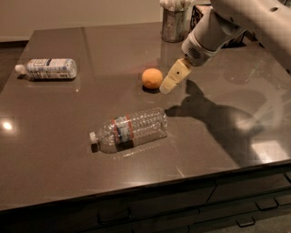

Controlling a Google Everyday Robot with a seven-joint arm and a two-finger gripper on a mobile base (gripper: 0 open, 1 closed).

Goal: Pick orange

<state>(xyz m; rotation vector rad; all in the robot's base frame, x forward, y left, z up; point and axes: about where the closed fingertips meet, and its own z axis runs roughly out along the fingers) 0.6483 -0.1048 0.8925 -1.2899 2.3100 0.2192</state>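
The orange (152, 78) is a small round yellow-orange fruit resting on the dark tabletop (54, 123) near its middle. My gripper (169, 83) comes in from the upper right on a white arm. Its cream-coloured tip hangs just right of the orange, close beside it and slightly above the table. Nothing is held in it.
A clear plastic bottle (129, 130) lies on its side in front of the orange. A second bottle with a white label (47, 68) lies at the far left. A metal cup (173, 23) and a box (200, 11) stand at the back edge. Drawers run under the front edge.
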